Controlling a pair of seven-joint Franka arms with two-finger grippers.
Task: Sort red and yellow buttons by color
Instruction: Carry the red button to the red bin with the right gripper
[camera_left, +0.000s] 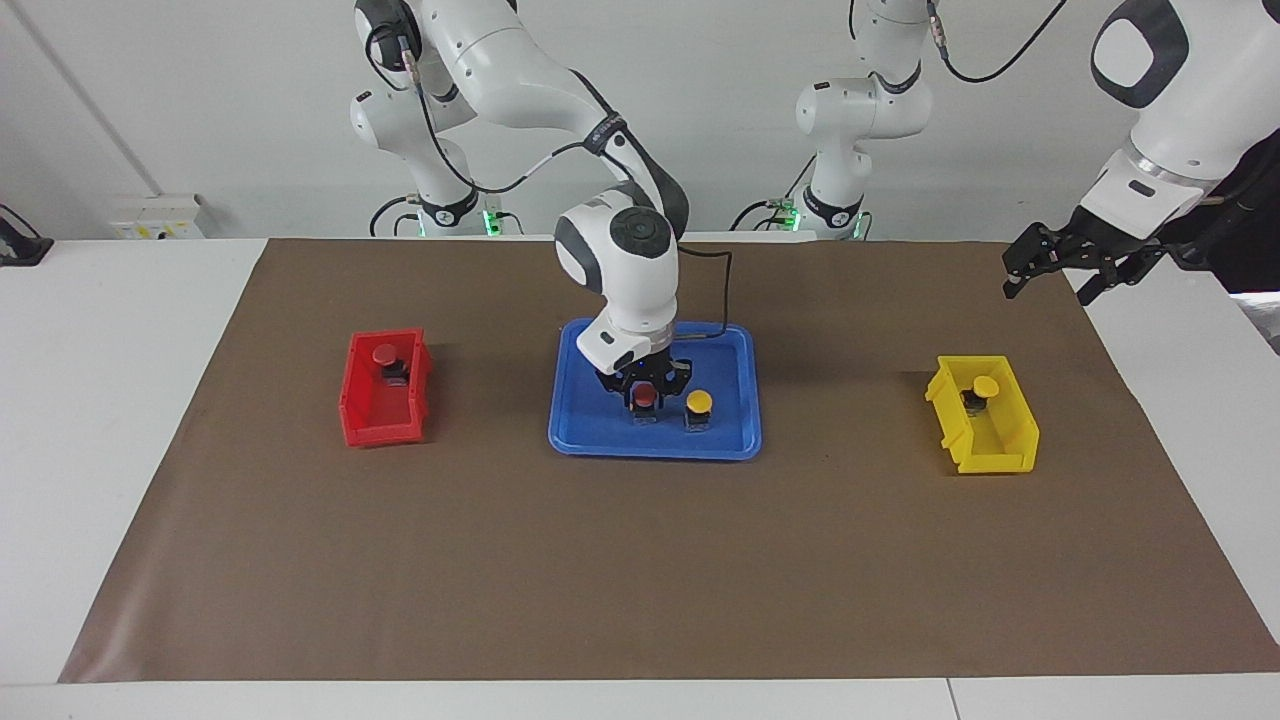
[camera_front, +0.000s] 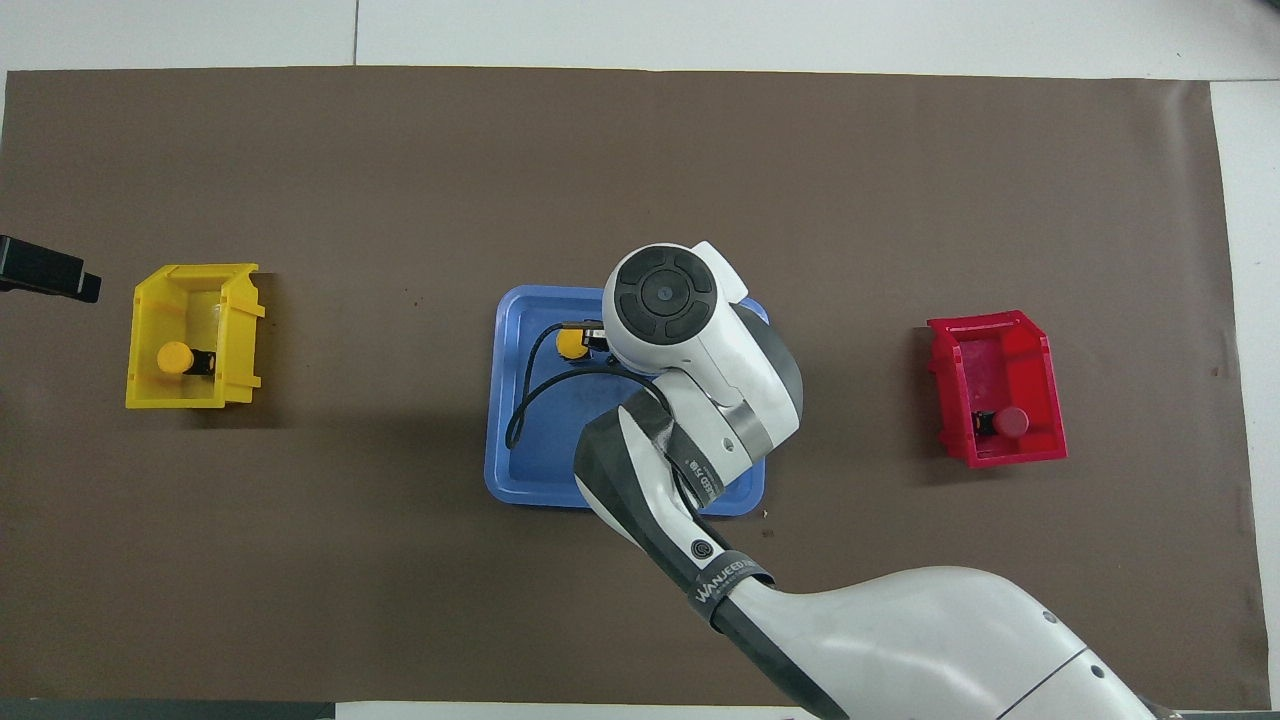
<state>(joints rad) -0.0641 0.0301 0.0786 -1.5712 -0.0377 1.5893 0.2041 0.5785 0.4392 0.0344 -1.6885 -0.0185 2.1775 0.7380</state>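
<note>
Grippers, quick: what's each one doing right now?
Right gripper: down over the red-capped push-button in the blue plastic tray; open or shut cannot be told.
Left gripper: waiting, raised over the table's edge, jaws open, holding nothing.

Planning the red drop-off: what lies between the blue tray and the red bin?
Only bare brown mat between the blue tray and red bin, clear in both views.

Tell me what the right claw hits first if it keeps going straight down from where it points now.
The right claw points down at the red button on the blue tray. It would meet that cap first; contact may already exist, since depth is unclear.
</note>
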